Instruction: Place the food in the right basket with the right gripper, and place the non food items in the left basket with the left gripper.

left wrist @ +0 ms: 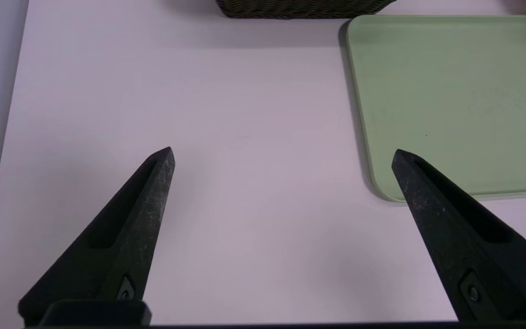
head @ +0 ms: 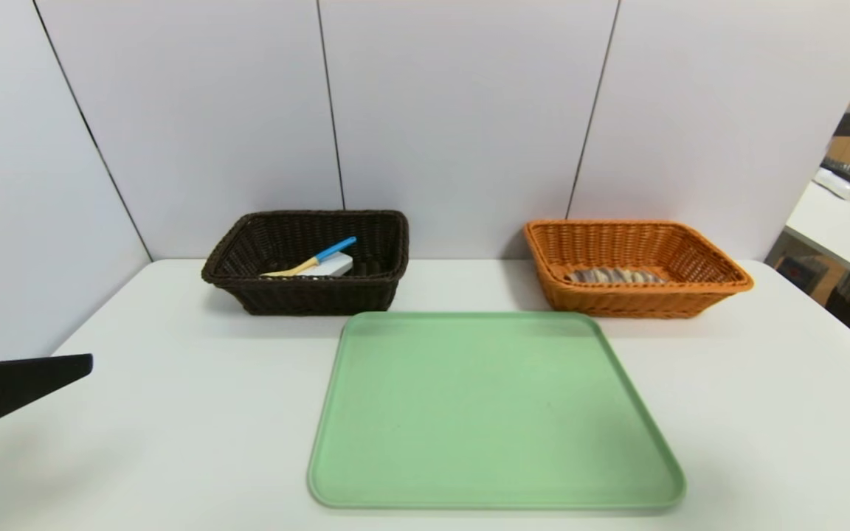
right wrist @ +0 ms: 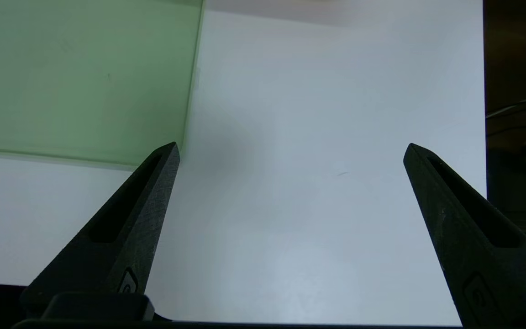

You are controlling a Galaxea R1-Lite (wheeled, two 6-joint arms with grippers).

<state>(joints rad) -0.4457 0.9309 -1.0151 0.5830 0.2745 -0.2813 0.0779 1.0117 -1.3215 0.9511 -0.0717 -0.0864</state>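
The striped bread loaf (head: 614, 276) lies inside the orange right basket (head: 713, 274) at the back right. In the dark brown left basket (head: 233, 258) rest the yellow spoon with a blue handle (head: 316, 259) and the white case (head: 330, 267) under it. My left gripper (left wrist: 283, 151) hangs open over bare table near the front left, its black finger (head: 23, 380) showing at the head view's left edge. My right gripper (right wrist: 291, 146) is open over bare table beside the tray's near right corner; it is out of the head view.
A green tray (head: 495, 413) with nothing on it lies in the table's middle, also shown as tray (left wrist: 454, 100) and tray (right wrist: 80, 77). White wall panels close the back and left. The table's right edge (right wrist: 483, 137) drops off beside my right gripper.
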